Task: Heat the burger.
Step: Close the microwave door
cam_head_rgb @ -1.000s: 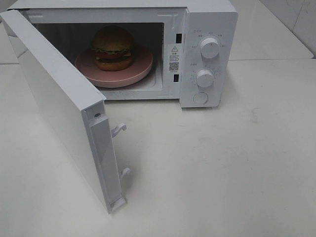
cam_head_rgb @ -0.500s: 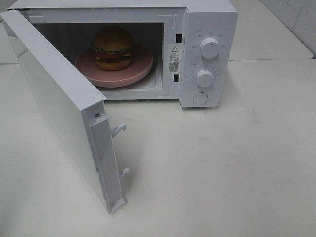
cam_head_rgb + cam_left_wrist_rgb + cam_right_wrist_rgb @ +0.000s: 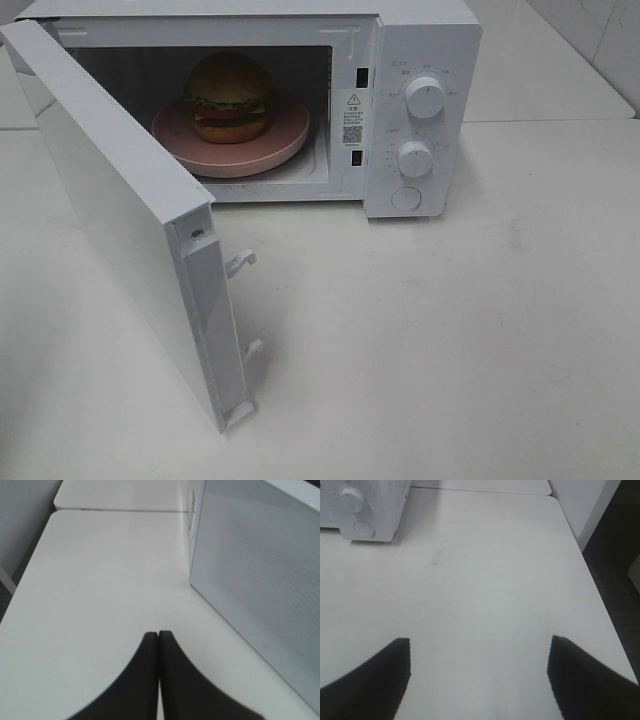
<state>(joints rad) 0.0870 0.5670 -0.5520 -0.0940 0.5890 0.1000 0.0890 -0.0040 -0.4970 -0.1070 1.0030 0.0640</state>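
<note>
The burger, with a golden-brown bun, lettuce and tomato, sits on a round pink plate inside the white microwave. The microwave door stands wide open toward the front left. Neither arm shows in the exterior high view. My left gripper is shut and empty above the bare table, beside the door's outer face. My right gripper is open and empty over the table, to the right of the microwave's control panel.
The control panel has two white knobs and a round button. Two latch hooks stick out of the door's free edge. The white table ends at an edge on the right.
</note>
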